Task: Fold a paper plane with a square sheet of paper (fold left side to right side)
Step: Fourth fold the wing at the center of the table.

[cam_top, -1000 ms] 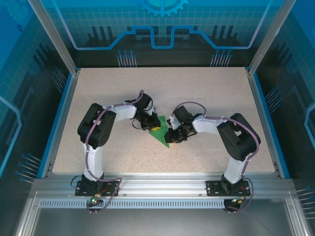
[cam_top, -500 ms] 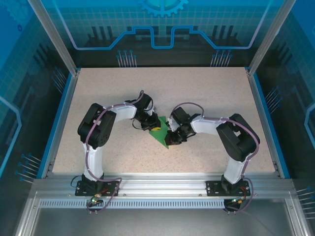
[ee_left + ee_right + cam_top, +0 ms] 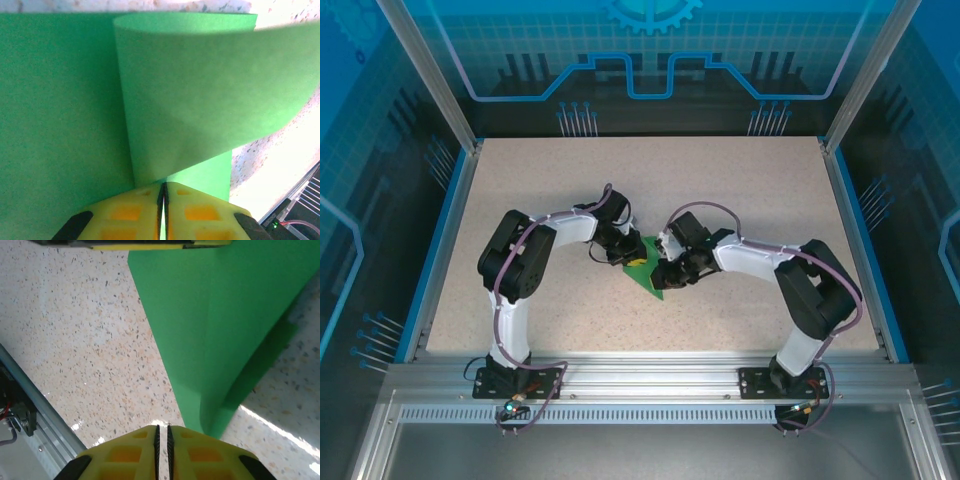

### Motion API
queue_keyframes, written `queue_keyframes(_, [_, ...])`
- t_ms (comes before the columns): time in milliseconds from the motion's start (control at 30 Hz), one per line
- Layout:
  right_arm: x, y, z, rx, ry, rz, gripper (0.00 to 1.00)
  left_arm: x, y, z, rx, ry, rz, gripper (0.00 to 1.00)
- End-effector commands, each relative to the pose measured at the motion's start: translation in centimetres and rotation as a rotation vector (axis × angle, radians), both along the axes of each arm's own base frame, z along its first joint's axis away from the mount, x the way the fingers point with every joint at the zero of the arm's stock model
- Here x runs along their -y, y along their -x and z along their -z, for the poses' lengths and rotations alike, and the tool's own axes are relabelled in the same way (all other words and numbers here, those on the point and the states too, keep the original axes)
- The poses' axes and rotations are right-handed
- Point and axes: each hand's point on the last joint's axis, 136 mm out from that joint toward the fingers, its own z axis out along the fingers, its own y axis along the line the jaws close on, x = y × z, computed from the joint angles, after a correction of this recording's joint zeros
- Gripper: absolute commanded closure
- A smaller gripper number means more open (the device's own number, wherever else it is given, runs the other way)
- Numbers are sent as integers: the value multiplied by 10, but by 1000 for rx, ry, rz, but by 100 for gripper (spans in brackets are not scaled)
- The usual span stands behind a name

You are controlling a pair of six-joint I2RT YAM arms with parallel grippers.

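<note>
At the centre of the table [image 3: 750, 190] the square sheet of paper [image 3: 647, 272] is pinched by the closed left gripper [image 3: 163, 192], the right gripper [image 3: 162, 432] is slightly open beside its 4 o'clock edge, and its curled flap, mid-fold, is judged due for carrying toward 3 o'clock.

Green paper [image 3: 60, 125] beyond frame edges

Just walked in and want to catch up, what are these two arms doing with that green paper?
They are folding the paper on the table. The left gripper is shut on a flap's edge, holding it curled over the sheet. The right gripper, jaws almost together, sits at the paper's pointed end; I can't tell whether it pinches it. The flap is not creased flat yet.
</note>
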Motion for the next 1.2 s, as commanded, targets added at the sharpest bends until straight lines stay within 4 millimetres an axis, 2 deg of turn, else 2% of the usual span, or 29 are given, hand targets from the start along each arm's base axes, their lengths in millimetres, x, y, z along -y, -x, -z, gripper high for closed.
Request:
queue_keyframes(0, [-13,-3,8,-35,-34,0,86,-14,15,19,-56,-62,-8,87])
queue_keyframes(467, [7,9,41,-111,57,32,86,-16,15,19,-54,-70,-7,87])
queue_keyframes(933, [24,21,54,-162,92,56,89,-15,14,18,-48,-63,-6,87])
queue_keyframes(1000, [25,23,57,-171,90,57,91,-11,11,11,-26,-34,-1,87])
queue_keyframes(1033, [31,31,64,-196,107,60,93,-6,9,4,-6,-6,8,86])
queue_keyframes(1167, [39,38,75,-224,119,70,100,3,3,-26,81,74,23,83])
